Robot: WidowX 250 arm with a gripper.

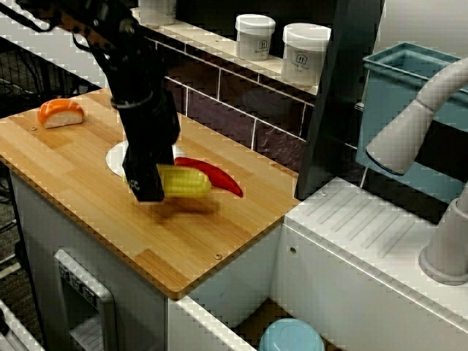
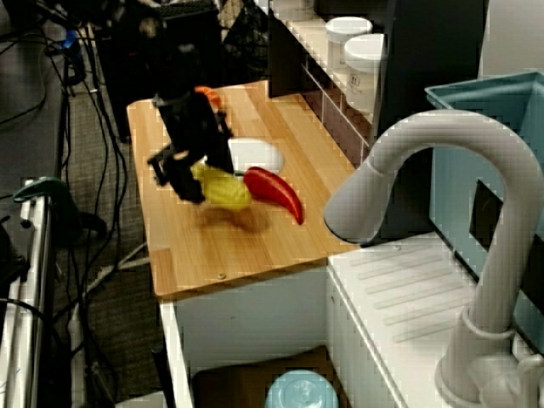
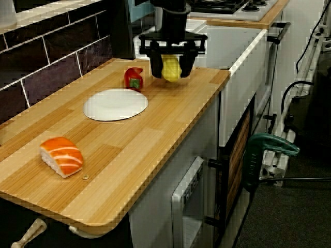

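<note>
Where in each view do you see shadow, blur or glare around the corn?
View facing the tiles: a soft shadow on the counter under the corn, apart from it. View over the faucet: the gripper looks smeared, the faucet up front soft. View along the counter: sushi crisp, plate bright, no harsh glare.

Single arm, matt black throughout; boxy jointed segments, broadening toward the wrist; thin dark cable beside the upper link, seen from the counter's front; gripper likewise black, seen along the counter as a wide horizontal crossbar with two short blocky fingers at its ends; screws and markings too small to tell.
</note>
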